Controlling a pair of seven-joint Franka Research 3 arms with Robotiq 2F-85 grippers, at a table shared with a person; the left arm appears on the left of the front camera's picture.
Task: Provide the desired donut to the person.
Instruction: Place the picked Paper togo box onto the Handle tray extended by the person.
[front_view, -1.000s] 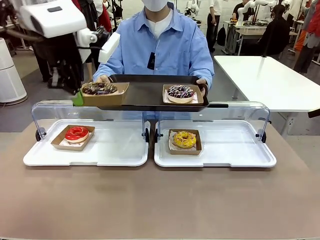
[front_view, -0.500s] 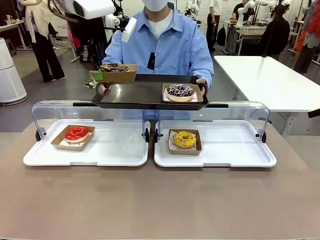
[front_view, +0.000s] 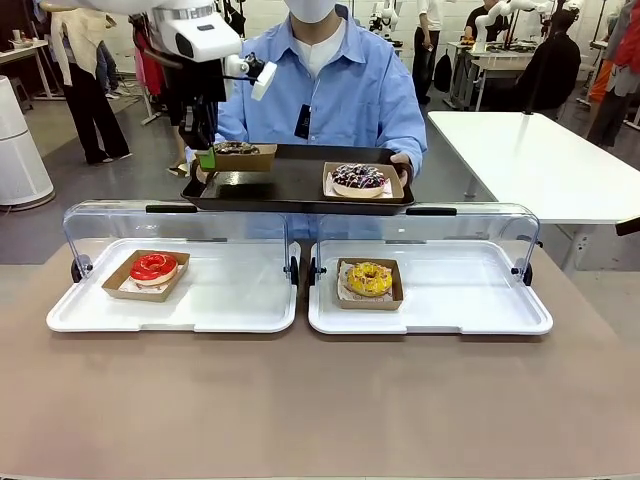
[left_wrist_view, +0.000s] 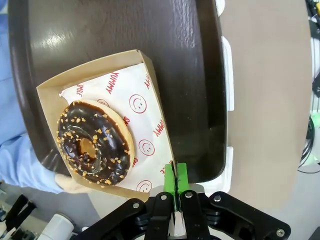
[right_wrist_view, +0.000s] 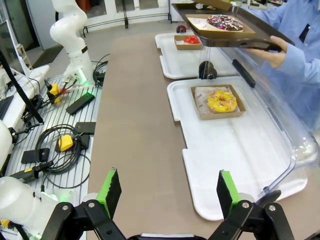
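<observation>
Red print on the white liner paper (left_wrist_view: 131, 107) reads "YUMMY" and, partly cut off, what looks like "SMILE", among smiley faces; we read it in the left wrist view. That paper lines a brown cardboard tray (left_wrist_view: 152, 85) carrying a chocolate donut (left_wrist_view: 94, 142) with nut crumbs. Our left gripper (left_wrist_view: 175, 181) pinches the cardboard tray's rim between its green pads, fingers narrowed tight on the card. In the front view the same cardboard tray (front_view: 240, 157) is held just above the left end of a dark serving tray (front_view: 290, 185) that the person (front_view: 335, 85) in the light-blue shirt holds up in both hands, with our left gripper (front_view: 205, 158) at its edge. The cardboard tray does not yet rest fully on the serving tray.

At the serving tray's right end we see a second boxed donut (front_view: 358, 178), chocolate with sprinkles. On the table, two white display trays (front_view: 225, 300) stand side by side under raised clear covers (front_view: 180, 225): the left one holds a red-glazed donut (front_view: 153, 267), the right a yellow donut (front_view: 369, 278), each in a cardboard box.

The right wrist view adds our right gripper (right_wrist_view: 170, 191), over the brown table (right_wrist_view: 135, 125) with fingers spread wide and nothing between them, and cables (right_wrist_view: 55, 145) beside a white arm's base (right_wrist_view: 72, 45).
</observation>
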